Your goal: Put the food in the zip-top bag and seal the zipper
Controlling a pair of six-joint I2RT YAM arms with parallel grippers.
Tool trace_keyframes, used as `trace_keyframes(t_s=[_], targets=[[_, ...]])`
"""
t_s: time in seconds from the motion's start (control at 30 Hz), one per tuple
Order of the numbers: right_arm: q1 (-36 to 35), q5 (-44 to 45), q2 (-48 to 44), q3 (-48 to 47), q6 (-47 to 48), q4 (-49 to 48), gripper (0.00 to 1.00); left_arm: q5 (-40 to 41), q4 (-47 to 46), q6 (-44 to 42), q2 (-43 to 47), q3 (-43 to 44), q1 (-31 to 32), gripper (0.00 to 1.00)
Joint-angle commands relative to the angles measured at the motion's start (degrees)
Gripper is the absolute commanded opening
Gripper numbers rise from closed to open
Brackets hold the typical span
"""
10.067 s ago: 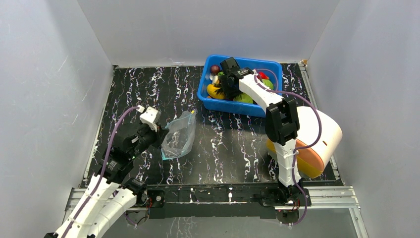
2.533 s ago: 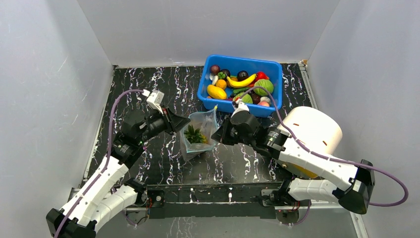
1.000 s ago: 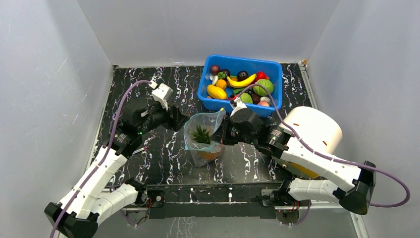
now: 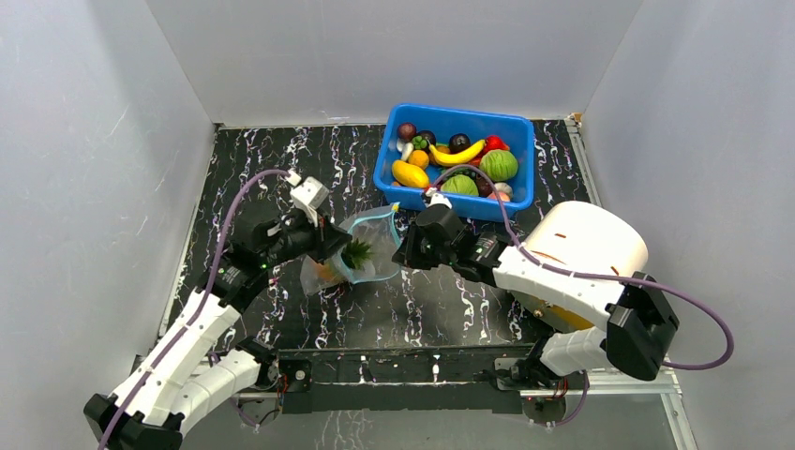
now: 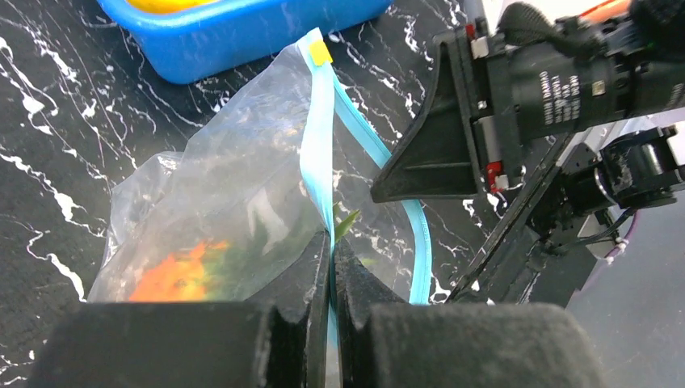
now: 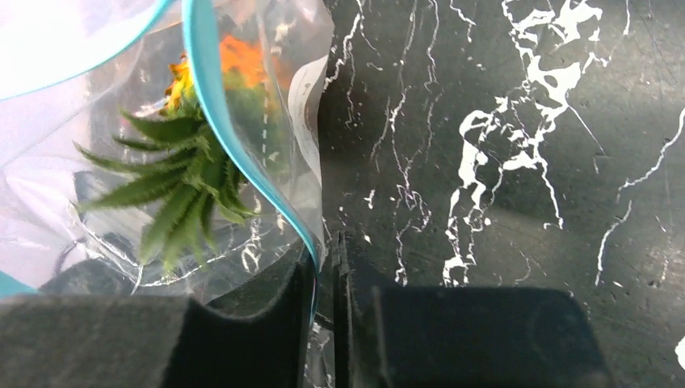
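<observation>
The zip-top bag lies between both grippers, its mouth gaping, and holds a leafy-topped pineapple. In the left wrist view my left gripper is shut on the teal zipper, and the pineapple's orange body shows through the plastic. My right gripper stands at the opposite side of the mouth. The zipper runs down between its fingers against the left one, with a thin gap to the right one. The green leaves show at the left of its wrist view. More food, a banana and a green cabbage, sits in the bin.
A blue bin with several toy fruits stands at the back, just behind the right gripper. A large white and orange cylinder lies at the right, beside the right arm. Grey walls close in three sides.
The left gripper has closed on the zipper. The bag has shifted left and tilted. The right gripper's jaws have parted slightly and moved left with the bag.
</observation>
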State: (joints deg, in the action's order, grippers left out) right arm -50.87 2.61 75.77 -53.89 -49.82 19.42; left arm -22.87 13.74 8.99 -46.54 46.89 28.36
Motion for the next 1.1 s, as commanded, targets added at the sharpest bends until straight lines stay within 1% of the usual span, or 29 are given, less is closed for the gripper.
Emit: trace_keyframes(t_s=[0.0, 0.07, 0.13, 0.27, 0.37, 0.5, 0.67, 0.77, 0.83, 0.9, 1.0, 1.07], targets=[[0.0, 0.7, -1.2, -3.6, 4.6, 0.5, 0.16, 0.0, -3.6, 0.1, 0.9, -1.3, 0.2, 0.0], [0.2, 1.4, -2.1, -4.8, 7.8, 1.6, 0.23, -0.1, -3.6, 0.1, 0.6, -1.9, 0.2, 0.0], [1.1, 2.5, -2.5, -7.3, 10.2, 4.7, 0.29, -0.4, -3.6, 0.2, 0.4, -2.4, 0.2, 0.0], [2.0, 4.3, -3.2, -11.8, 14.3, 8.8, 0.35, -2.7, -3.9, -0.1, 1.1, -3.8, 0.2, 0.0], [2.7, 4.6, -3.8, -13.4, 17.4, 10.1, 0.43, -4.0, -4.6, -0.6, 2.5, -5.1, 0.2, 0.0], [4.5, 9.7, -3.5, -17.1, 20.8, 13.4, 0.51, -6.8, -4.8, -2.3, 4.3, -6.8, 0.2, 0.0], [9.6, 13.4, -1.1, -22.1, 27.5, 15.3, 0.51, -7.8, -5.3, -3.3, 7.3, -10.5, 0.2, 0.0], [12.1, 15.8, 0.5, -22.7, 33.4, 12.1, 0.48, -9.2, -7.8, -1.8, 9.4, -13.9, 0.2, 0.0], [13.7, 18.2, 1.4, -22.4, 33.9, 9.9, 0.47, -9.9, -9.5, -1.0, 10.3, -15.5, 0.2, 0.0], [15.8, 18.5, 2.7, -23.0, 33.7, 8.8, 0.47, -10.4, -10.5, -0.8, 11.2, -17.0, 0.1, 0.0], [19.0, 18.2, 5.6, -24.2, 35.5, 8.0, 0.47, -10.9, -10.3, -1.6, 11.8, -16.8, 0.2, 0.0], [20.9, 19.2, 8.3, -25.0, 36.5, 7.9, 0.5, -11.1, -9.8, -2.3, 12.0, -16.7, 0.2, 0.0]])
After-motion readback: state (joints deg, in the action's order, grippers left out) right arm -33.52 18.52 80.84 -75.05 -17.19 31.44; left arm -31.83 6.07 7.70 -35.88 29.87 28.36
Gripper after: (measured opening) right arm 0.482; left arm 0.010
